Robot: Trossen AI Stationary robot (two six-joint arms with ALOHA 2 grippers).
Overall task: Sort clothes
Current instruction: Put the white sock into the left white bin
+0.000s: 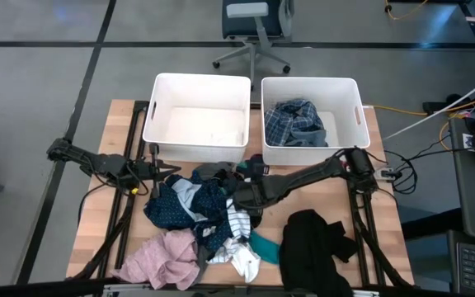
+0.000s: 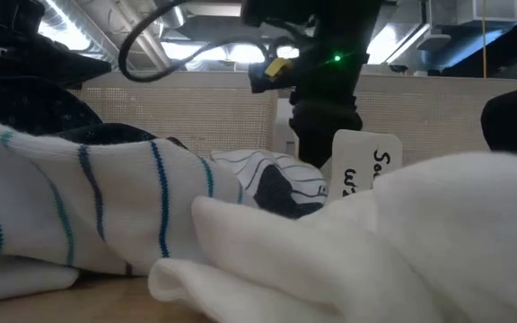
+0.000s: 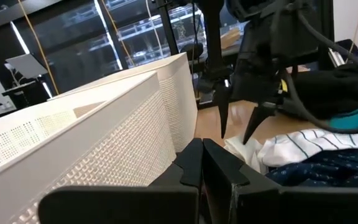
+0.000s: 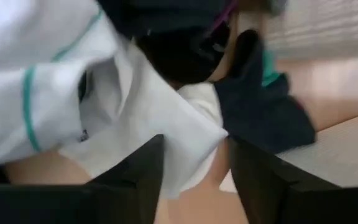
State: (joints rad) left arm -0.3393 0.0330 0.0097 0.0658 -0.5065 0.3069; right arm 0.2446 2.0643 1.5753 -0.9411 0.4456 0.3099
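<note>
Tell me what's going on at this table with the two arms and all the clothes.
The robot is sorting laundry into two white tubs. The right tub already holds a blue plaid shirt; the left tub looks empty. The right pincer is open and reaching into the pile of clothes in the middle of the table, over white fabric. The left pincer is shut and waits beside the left tub.

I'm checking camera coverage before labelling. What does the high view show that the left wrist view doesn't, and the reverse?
Only the high view shows the blue plaid garment inside the right tub, the pink garment and the whole pile.

Only the left wrist view shows the left gripper shut, beside the left tub.

Both show the right gripper open over the striped garment.
</note>
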